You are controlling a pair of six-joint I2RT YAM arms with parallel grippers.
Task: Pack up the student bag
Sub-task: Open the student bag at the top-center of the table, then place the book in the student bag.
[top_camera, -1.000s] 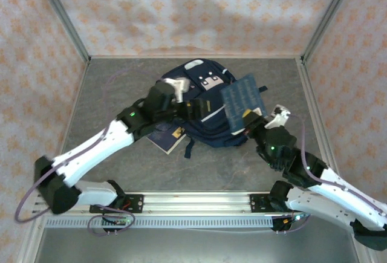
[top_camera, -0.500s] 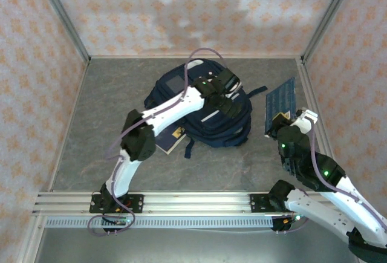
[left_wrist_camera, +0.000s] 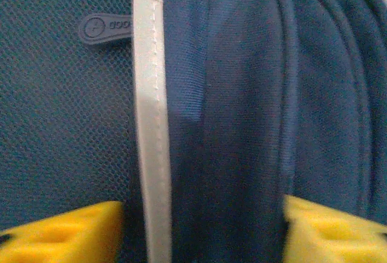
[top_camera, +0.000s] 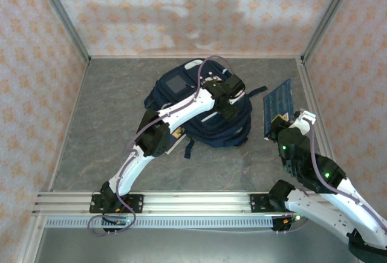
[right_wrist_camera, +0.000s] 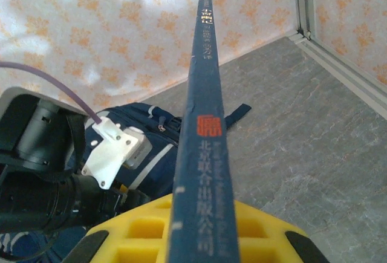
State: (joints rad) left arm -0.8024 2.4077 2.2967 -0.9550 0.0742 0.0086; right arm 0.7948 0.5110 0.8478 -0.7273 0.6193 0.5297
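A navy-blue student bag (top_camera: 221, 131) carries white stripe trim (left_wrist_camera: 151, 124), a grey square patch (top_camera: 176, 84) and a blue mesh panel (left_wrist_camera: 60, 124) with a matching blue tab (left_wrist_camera: 106, 28). The book (top_camera: 277, 107) has a dark blue cover dotted with rows of pale marks; its spine shows a red seal and pale lettering. The left gripper (left_wrist_camera: 202, 220) and right gripper (right_wrist_camera: 193, 239) have yellow fingers. The left arm (top_camera: 181, 109) is white and black, trailing a purple cable (top_camera: 202, 69). The walls (top_camera: 181, 9) are pale pink with orange floral motifs; the table (top_camera: 109, 130) is mottled grey.
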